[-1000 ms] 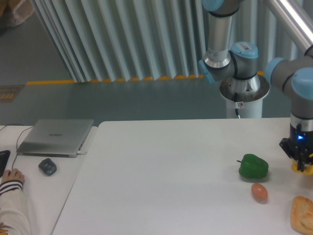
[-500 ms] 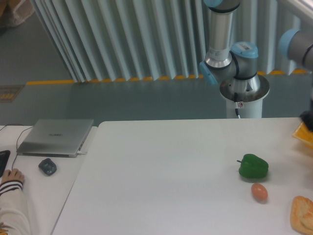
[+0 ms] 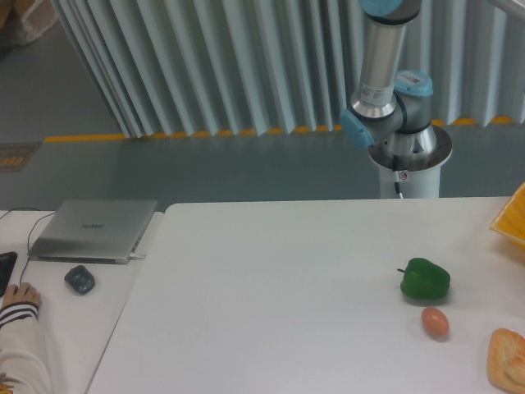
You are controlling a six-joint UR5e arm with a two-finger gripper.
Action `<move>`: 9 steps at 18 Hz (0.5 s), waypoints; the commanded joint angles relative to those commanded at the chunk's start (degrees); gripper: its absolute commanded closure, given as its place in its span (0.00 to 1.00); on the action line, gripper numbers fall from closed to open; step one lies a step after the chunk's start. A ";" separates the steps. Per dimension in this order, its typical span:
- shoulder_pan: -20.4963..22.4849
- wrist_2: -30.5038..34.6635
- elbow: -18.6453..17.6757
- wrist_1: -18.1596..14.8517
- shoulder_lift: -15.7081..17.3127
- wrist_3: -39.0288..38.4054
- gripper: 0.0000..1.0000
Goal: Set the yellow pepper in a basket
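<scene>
- Yellow wedge at the right frame edge is all that shows of a yellow basket (image 3: 513, 220). It sits on the table (image 3: 271, 295), to the right of and lower than the arm's base (image 3: 408, 156), and is cut off by the frame.
- Pepper's heading and long axis: cannot tell. Only a corner-like piece of the basket shows, with its lower edge slanting down to the right. No yellow pepper is visible.
- Gripper is outside the frame, so I cannot tell whether it is released, clenched or grasping anything. Only the arm's (image 3: 379, 74) grey upright link and blue-capped joints show, behind the table's far edge.
- Writing: a faint mark on the laptop (image 3: 92, 230) lid, too small to read. A small red-and-white mark on the base is also unreadable.
- Green pepper (image 3: 425, 279) lies on the table in front of the base, stem toward the left.
- Small orange-brown egg-shaped item (image 3: 435, 321) is just in front of the green pepper, apart from it.
- Tan-orange bread-like lump (image 3: 509, 359) is at the bottom right corner, partly cut off.
- The closed laptop is far left of the base on a side surface, with a dark mouse (image 3: 79, 279) just in front of it.
- A person's hand (image 3: 18, 295) in a striped cuff is at the left edge, near the mouse.
</scene>
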 joint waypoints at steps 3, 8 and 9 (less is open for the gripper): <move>0.00 -0.18 -0.35 0.17 0.61 8.36 0.00; -6.23 -7.71 2.90 -1.04 1.05 0.08 0.00; -7.02 -9.04 2.99 -2.01 1.58 -0.93 0.00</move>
